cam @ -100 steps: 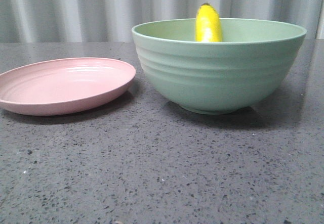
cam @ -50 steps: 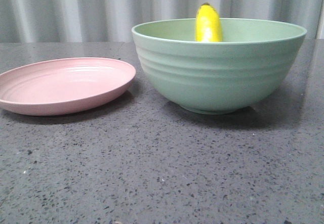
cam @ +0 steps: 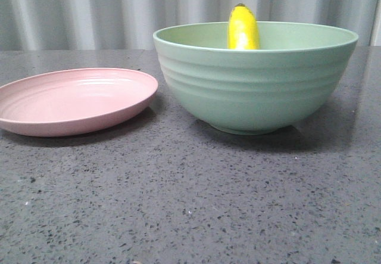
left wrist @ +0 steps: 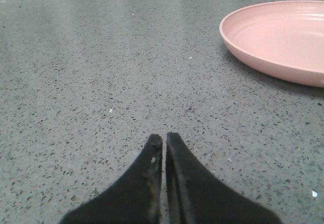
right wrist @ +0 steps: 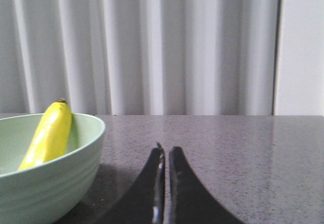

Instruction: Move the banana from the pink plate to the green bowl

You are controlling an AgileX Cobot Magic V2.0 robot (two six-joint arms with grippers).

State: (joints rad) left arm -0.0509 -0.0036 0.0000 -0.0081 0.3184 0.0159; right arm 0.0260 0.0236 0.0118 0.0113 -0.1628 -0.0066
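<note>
Your banana [cam: 244, 30] leans inside the green bowl [cam: 256, 82], at 3 o'clock of the bare pink plate [cam: 74, 100]; the left gripper [left wrist: 164, 139] and right gripper [right wrist: 165, 152] both look pinched closed, holding nothing.

Dark grey speckled stone tabletop [cam: 190, 204], slightly glossy, filling everything from 3 round through 6 to 9 o'clock. Pale pleated curtain [cam: 89, 14] across 12 o'clock behind it. Soft even light, faint reflections near the far edge.

Two black robot grippers, each seen from its own wrist camera.
The left gripper [left wrist: 164, 137] and right gripper [right wrist: 165, 149] have matte black, curved fingers tapering to narrow tips; pale scuffs mark their inner edges.
</note>
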